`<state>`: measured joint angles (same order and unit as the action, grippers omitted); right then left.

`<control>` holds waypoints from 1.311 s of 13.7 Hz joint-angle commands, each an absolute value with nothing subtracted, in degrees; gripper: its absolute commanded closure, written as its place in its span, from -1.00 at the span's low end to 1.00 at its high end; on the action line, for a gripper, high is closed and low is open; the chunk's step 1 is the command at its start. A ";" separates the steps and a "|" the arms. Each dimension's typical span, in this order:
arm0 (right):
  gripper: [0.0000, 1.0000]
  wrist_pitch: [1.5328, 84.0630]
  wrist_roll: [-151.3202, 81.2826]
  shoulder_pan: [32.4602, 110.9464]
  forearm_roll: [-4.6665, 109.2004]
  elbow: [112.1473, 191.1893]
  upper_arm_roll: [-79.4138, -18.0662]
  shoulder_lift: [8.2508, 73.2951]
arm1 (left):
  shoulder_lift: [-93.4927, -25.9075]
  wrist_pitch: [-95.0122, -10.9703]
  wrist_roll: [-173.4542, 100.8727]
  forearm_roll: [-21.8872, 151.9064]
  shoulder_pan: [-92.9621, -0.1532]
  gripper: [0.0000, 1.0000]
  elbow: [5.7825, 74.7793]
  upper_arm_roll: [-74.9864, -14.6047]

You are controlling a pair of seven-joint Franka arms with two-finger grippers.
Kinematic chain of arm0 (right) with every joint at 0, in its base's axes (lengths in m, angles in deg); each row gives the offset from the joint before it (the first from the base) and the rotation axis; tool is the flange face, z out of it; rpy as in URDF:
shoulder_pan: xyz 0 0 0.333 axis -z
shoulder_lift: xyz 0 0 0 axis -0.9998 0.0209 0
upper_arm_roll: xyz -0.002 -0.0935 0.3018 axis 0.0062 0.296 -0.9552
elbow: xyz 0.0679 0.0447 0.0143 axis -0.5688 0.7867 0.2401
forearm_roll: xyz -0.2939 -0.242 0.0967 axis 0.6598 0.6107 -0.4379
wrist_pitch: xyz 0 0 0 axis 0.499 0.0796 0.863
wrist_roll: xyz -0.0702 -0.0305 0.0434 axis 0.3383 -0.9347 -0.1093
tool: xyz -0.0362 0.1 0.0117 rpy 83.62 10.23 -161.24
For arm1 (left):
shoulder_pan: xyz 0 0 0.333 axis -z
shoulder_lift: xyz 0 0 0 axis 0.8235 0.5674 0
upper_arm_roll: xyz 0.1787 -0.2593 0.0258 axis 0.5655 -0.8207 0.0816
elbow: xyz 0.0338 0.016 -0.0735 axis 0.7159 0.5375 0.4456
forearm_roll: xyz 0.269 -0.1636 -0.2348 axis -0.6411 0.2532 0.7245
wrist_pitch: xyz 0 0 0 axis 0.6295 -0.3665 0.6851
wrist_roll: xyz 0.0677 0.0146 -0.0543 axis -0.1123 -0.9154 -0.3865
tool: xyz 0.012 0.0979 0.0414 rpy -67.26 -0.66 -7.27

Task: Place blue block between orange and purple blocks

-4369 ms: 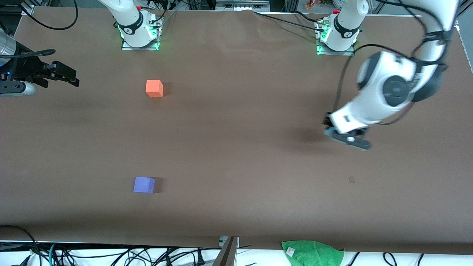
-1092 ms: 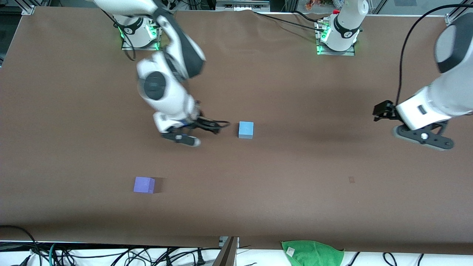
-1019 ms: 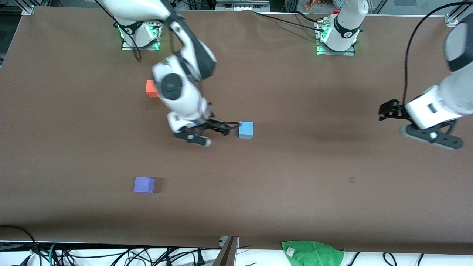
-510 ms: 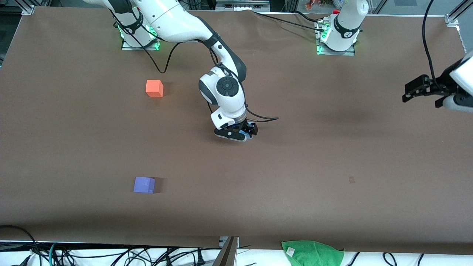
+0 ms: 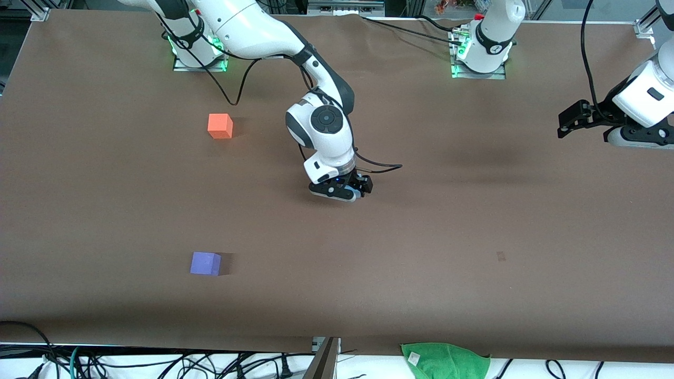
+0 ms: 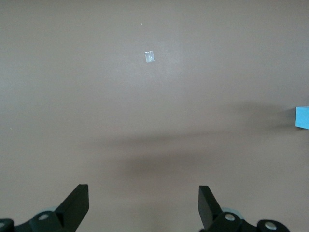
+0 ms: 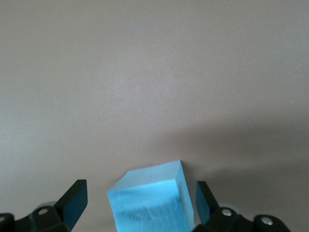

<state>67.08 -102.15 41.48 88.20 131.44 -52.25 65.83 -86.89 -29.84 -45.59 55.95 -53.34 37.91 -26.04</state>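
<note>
- Since half a second ago, the right gripper has barely shifted over the blue block at mid-bench, while the left gripper has drawn up at the left arm's end.
- Right fingers are spread, flanking the blue block without touching it.
- Left fingers are parted and empty above bare bench; that arm waits.
- Orange block sits toward the robots' edge, purple block toward the camera's edge, both toward the right arm's end.

blue block hidden under right gripper in front view
</note>
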 commanded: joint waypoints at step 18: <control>1.00 62.35 -77.63 52.83 92.99 149.28 -50.23 50.65 | -85.94 -29.43 -48.10 53.82 -55.26 -1.00 37.16 -28.49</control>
